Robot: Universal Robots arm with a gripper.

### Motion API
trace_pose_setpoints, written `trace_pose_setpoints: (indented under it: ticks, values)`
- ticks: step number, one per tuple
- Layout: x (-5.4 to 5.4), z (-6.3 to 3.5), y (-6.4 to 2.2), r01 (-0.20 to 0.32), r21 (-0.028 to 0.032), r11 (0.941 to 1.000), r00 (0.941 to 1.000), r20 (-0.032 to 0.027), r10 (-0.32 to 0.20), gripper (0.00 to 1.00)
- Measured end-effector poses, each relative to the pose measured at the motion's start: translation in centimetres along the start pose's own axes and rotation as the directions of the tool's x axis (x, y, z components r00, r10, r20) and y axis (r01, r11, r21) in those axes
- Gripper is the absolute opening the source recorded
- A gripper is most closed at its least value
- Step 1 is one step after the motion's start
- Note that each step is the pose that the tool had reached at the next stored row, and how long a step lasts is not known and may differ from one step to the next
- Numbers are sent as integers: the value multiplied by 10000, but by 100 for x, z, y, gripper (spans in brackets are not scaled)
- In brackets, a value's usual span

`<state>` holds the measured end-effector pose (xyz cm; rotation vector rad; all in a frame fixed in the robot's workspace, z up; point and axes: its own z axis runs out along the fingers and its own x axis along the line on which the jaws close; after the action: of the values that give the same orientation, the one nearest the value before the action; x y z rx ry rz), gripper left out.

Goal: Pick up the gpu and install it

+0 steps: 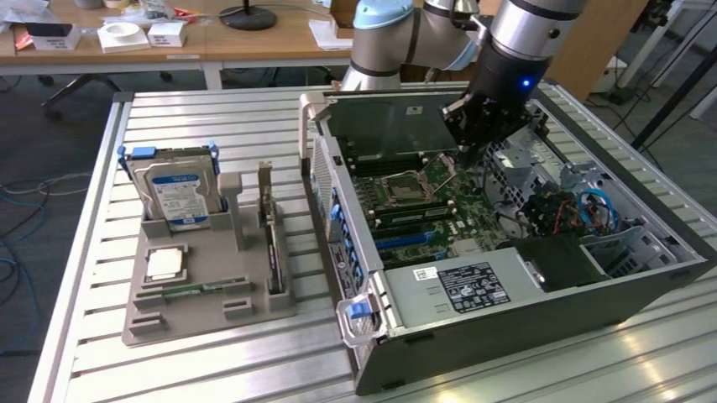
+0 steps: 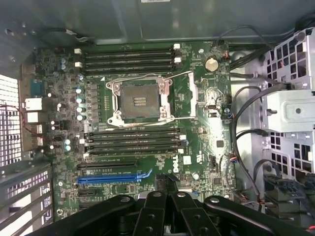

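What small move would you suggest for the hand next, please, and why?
Probably lift the hand clear of the open case and head toward the exterior view's left. It hovers over the motherboard, apparently carrying nothing, while what looks like the gpu stands upright in the grey fixture there.

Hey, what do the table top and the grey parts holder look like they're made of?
Table top: bare metal, likely aluminium; silvery ribbed slats with soft glare.
Grey parts holder: probably matte plastic; uniform dull grey, shaped slots and posts, no shine.
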<state>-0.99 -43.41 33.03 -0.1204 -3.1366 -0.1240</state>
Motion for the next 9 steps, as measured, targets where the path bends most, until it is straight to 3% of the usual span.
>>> trace_pose_setpoints:
  ticks: [9]
  values:
    - [0,29,-2,0,-1,10000,10000,1,0,10]
